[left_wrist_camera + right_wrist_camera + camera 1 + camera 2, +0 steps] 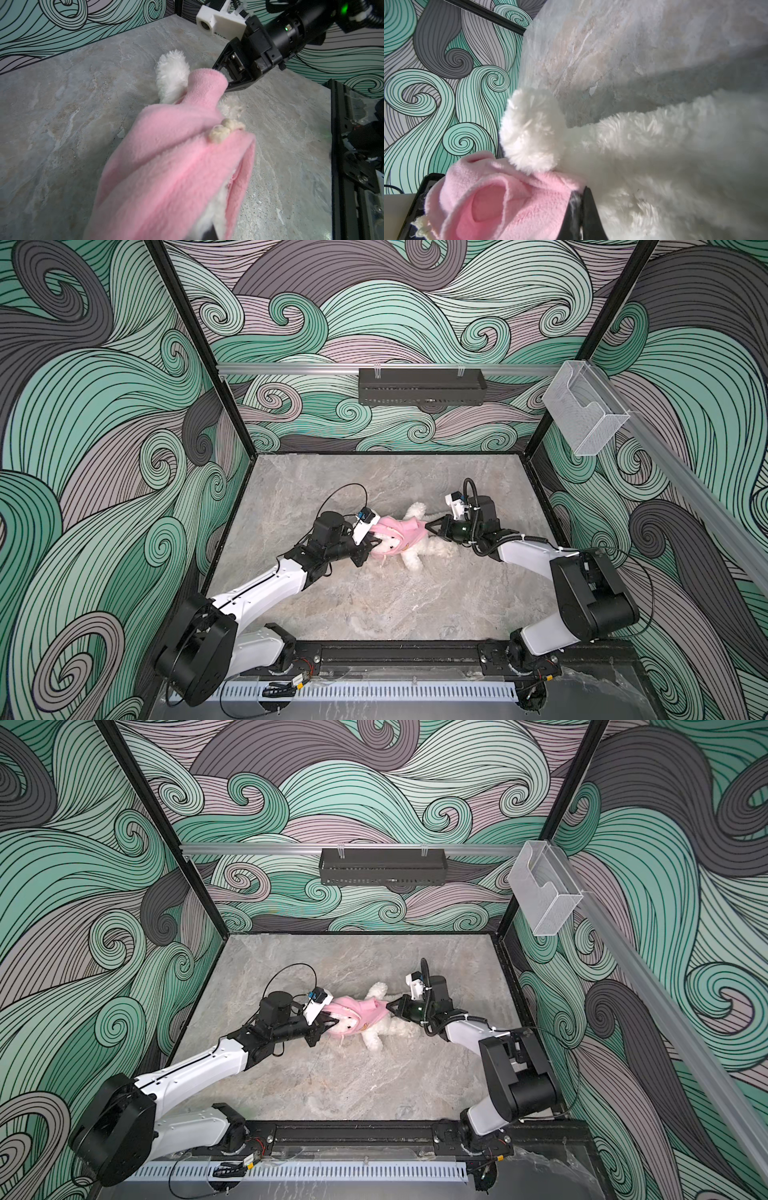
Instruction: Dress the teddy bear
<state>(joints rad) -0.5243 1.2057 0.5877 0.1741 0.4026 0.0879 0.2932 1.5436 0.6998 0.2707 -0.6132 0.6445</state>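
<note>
Two arms rise from the near edge of the table (pixel 374 605) and meet over its middle, one at each end of the teddy bear (pixel 434 548). It lies face up about mid-table, head toward the left arm and legs toward the right. A pink shirt (pixel 405 529) is drawn over its head and chest, while the belly and legs lie bare.

The left gripper (pixel 369 546) is clamped on the shirt's hood end by the bear's face, which anchors garment and toy against any pull. Across from it, the right gripper (pixel 430 529) has closed on the shirt's lower hem. In the right wrist view the pink edge runs in beside its dark fingers (pixel 591 218), though I cannot tell whether a tuft of fur is pinched with it.

Held so, the fabric is stretched lengthwise, and I judge the step in hand to be dragging the hem down the body. One white paw (pixel 413 510) sticks out past the shirt on the far side. Farther back, a black shelf (pixel 422 391) and a clear box (pixel 586 414) hang on the walls.
</note>
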